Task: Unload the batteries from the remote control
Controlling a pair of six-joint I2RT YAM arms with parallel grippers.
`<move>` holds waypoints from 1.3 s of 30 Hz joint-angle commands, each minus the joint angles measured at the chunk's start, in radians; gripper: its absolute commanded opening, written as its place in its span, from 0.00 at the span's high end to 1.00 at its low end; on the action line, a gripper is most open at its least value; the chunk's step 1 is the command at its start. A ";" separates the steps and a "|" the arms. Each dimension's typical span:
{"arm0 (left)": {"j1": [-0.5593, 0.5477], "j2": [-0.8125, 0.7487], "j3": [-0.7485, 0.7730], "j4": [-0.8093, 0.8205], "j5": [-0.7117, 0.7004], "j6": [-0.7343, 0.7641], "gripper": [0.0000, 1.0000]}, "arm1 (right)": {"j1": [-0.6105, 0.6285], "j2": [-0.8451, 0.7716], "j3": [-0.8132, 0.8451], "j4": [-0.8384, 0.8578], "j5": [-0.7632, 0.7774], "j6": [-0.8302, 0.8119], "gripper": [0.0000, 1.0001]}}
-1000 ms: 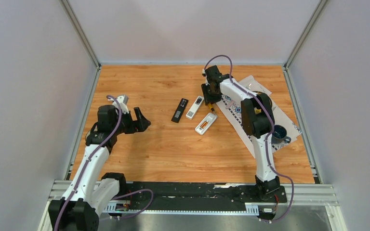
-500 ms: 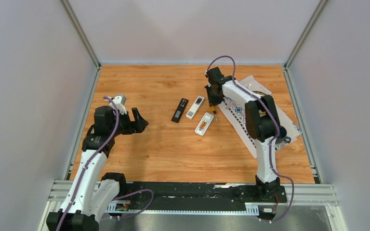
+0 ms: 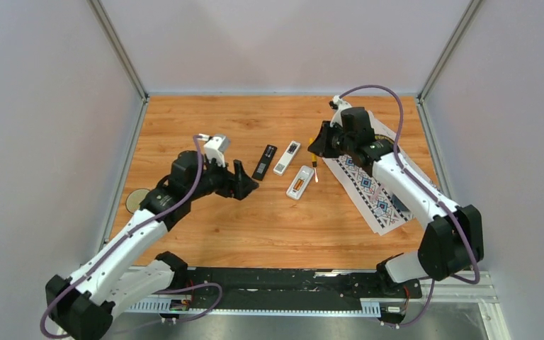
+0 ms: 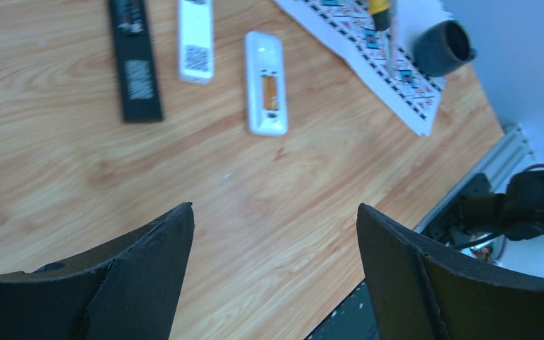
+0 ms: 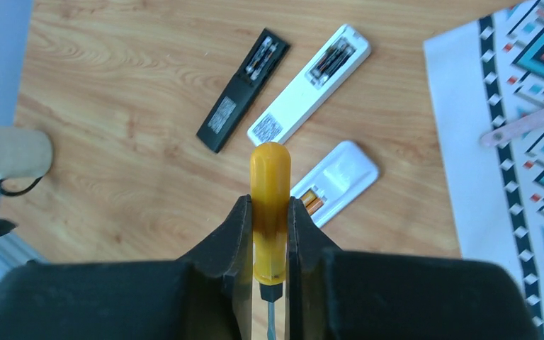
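In the white remote: batteries | near right jaws, clamped on screwdriver | left jaws gaping, farther off

table: smooth wood grain | screwdriver handle: glossy amber plastic | black remote: matt plastic

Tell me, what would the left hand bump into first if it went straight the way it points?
Probably the bare wooden table, since the open left hand tilts down at it. If it skimmed just above the wood, the white remote with the orange batteries comes next. Depth is hard to judge.
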 commanded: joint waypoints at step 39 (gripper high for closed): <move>-0.351 0.468 0.230 0.437 -0.015 -0.115 1.00 | -0.044 -0.408 -0.196 0.186 -0.256 0.248 0.00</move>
